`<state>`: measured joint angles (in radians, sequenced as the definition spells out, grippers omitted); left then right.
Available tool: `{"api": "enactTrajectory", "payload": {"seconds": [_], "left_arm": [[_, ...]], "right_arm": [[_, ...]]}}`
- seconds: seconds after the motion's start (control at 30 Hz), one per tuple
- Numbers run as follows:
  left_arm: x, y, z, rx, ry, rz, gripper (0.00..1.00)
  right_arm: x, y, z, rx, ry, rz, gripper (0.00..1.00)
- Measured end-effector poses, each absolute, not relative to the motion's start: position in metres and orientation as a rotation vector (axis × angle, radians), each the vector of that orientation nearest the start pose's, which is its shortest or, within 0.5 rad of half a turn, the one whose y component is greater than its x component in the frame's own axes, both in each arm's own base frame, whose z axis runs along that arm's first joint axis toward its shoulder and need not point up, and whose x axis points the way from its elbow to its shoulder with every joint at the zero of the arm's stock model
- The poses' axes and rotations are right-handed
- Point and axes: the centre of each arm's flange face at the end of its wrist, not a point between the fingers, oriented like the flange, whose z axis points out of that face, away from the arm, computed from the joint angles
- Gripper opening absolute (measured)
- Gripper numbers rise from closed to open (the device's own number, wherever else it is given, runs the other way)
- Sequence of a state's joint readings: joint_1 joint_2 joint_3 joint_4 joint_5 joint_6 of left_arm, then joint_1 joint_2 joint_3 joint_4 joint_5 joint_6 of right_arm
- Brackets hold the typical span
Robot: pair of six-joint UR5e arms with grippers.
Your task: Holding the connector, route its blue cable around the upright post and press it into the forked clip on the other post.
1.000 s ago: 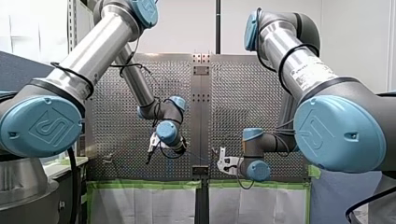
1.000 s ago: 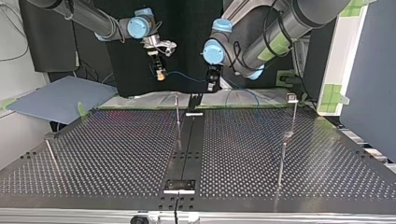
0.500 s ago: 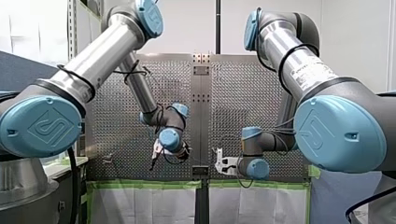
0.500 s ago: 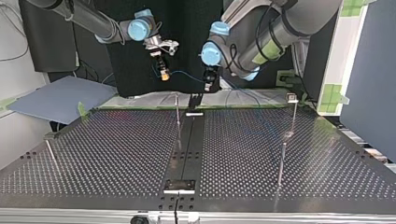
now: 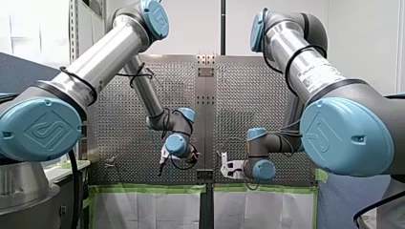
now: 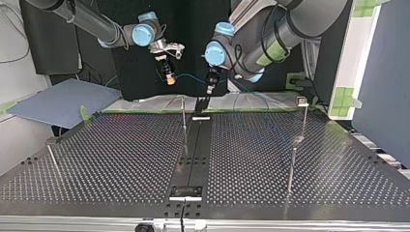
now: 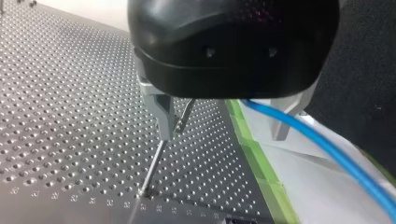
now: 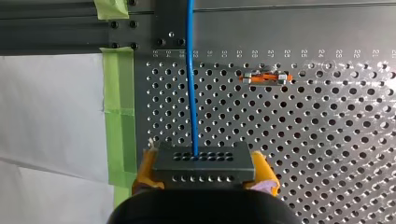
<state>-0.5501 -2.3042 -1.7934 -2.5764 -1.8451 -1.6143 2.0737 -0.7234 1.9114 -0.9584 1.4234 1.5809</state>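
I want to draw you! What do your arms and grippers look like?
My left arm and right arm are shiny silver tubes with grey joints, round blue caps stamped with a swirl, and thin black cables. My left gripper is black with metal fingers; my right gripper has yellow pads.

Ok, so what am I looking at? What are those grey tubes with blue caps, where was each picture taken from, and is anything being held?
Those tubes are two robot arms, my left arm and my right arm, working over a metal table full of holes. One picture looks from behind the arms, one faces them from across the table, and two come from cameras on the wrists. Thin upright posts stand on the table. My right gripper, with yellow pads, is shut on a dark connector, and a blue cable runs out of it. My left gripper, black with metal fingers, is open, with the cable running between them.
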Motion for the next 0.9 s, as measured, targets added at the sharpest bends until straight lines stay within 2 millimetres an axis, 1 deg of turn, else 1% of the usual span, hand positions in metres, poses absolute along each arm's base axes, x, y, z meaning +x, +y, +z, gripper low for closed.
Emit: {"api": "enactTrajectory", "payload": {"seconds": [0.3,0.47,0.57,0.9], "left_arm": [[0.413,-0.383,0.024,0.286,1.924,-0.090,0.99],[0.412,-0.383,0.007,0.276,1.929,-0.108,0.99],[0.413,-0.385,0.002,0.264,1.919,-0.121,0.99],[0.427,-0.392,0.008,0.181,1.849,-0.164,0.99]], "right_arm": [[0.391,-0.406,-0.036,1.862,-0.969,1.534,0.00],[0.392,-0.408,-0.035,1.861,-0.968,1.535,0.00],[0.392,-0.408,-0.035,1.862,-0.967,1.536,0.00],[0.391,-0.410,-0.035,1.861,-0.966,1.538,0.00]]}}
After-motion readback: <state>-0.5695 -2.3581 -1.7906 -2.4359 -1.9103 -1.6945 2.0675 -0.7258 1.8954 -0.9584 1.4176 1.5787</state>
